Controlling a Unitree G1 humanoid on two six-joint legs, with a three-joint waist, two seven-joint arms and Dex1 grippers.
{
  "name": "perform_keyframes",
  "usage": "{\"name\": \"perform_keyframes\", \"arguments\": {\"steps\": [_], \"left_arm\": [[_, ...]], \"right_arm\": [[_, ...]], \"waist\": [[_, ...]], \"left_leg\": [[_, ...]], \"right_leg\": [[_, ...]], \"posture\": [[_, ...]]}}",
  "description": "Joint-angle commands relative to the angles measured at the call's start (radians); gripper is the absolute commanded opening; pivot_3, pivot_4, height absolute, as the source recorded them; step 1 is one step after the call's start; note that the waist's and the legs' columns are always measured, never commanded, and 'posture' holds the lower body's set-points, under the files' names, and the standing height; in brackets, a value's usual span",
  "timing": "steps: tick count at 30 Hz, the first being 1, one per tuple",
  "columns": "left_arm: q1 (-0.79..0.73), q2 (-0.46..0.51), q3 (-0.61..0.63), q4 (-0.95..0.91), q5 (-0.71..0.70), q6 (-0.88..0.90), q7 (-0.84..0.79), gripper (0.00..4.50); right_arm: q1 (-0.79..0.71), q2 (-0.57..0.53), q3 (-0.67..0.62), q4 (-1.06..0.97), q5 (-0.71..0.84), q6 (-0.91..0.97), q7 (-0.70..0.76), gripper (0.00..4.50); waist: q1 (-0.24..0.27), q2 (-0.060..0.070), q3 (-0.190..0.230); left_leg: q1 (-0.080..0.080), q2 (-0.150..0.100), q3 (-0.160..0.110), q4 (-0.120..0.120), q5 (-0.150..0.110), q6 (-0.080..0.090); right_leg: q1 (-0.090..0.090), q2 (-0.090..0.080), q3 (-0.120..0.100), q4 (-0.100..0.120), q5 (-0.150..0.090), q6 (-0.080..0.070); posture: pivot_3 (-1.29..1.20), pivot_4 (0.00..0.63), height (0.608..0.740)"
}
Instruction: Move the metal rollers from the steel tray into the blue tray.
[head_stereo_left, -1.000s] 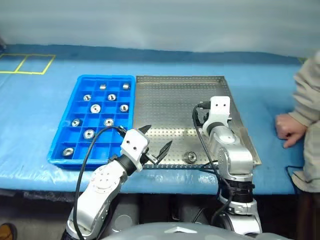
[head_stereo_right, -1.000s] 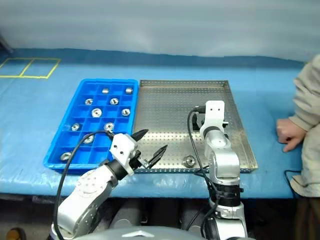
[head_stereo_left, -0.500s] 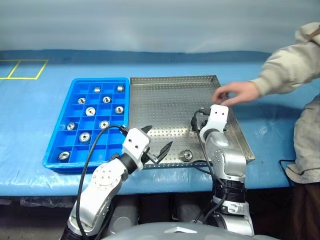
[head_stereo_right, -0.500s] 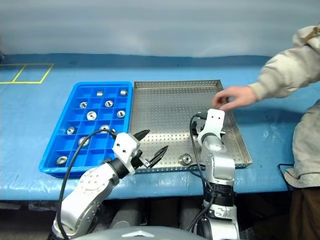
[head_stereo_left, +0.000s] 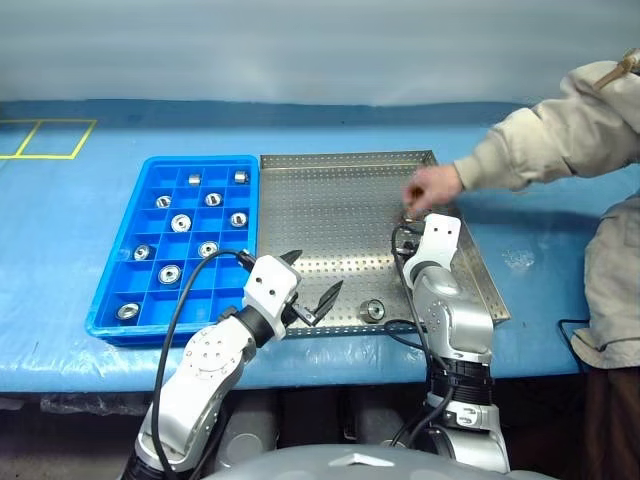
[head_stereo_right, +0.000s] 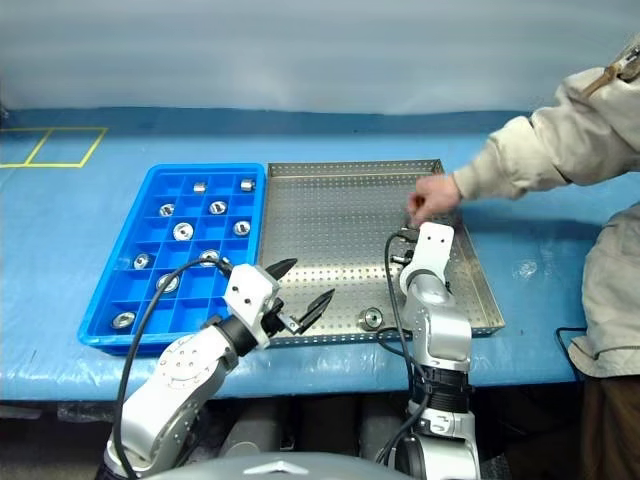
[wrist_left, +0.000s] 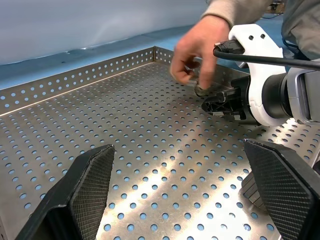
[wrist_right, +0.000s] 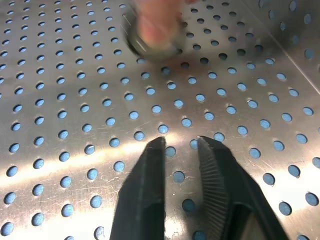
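A person's hand has reached onto the steel tray, setting a roller just ahead of the right gripper, which has nearly closed, empty. The left gripper gapes open; another metal roller waits near the tray's front rim, beside that gripper.

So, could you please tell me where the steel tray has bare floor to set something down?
The steel tray is bare over its far and left part, from the far rim down along the blue tray. It is crowded on the right, where a person's hand reaches in just beyond the right hand, and at the near rim, around one roller beside the left hand.
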Motion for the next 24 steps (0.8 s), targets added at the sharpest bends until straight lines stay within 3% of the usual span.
{"name": "perform_keyframes", "arguments": {"steps": [1,10,21,24], "left_arm": [[-0.008,-0.007,-0.004,-0.020,-0.006,-0.008,0.004,4.50],[-0.002,-0.014,-0.001,-0.020,-0.003,-0.016,0.011,4.50],[0.004,-0.019,0.015,-0.024,0.006,-0.024,0.050,4.50],[0.004,-0.019,0.014,-0.026,0.006,-0.021,0.052,4.50]], "right_arm": [[0.002,0.000,0.014,-0.031,0.005,-0.002,-0.001,0.03],[-0.004,-0.005,0.023,-0.031,0.006,0.001,0.012,0.03],[-0.012,-0.041,0.146,-0.139,0.029,0.045,0.122,0.03],[-0.031,-0.039,0.178,-0.164,0.034,0.024,0.143,0.94]], "waist": [[0.000,0.000,0.000],[0.001,0.000,0.000],[0.003,0.000,0.000],[0.003,0.000,0.000]], "left_leg": [[0.000,0.000,0.000,0.000,0.000,0.000],[0.000,0.000,0.000,0.000,0.000,0.000],[0.000,0.000,0.000,-0.001,0.000,0.000],[0.000,0.000,0.000,-0.001,0.000,0.000]], "right_leg": [[0.000,0.000,0.000,0.000,0.000,0.000],[0.000,0.000,0.000,0.000,0.000,0.000],[-0.001,0.000,0.000,0.000,0.000,0.000],[-0.001,0.000,0.000,0.000,0.000,0.000]], "posture": [[0.15,0.150,0.740],[0.16,0.150,0.740],[0.17,0.150,0.740],[0.17,0.150,0.740]]}}
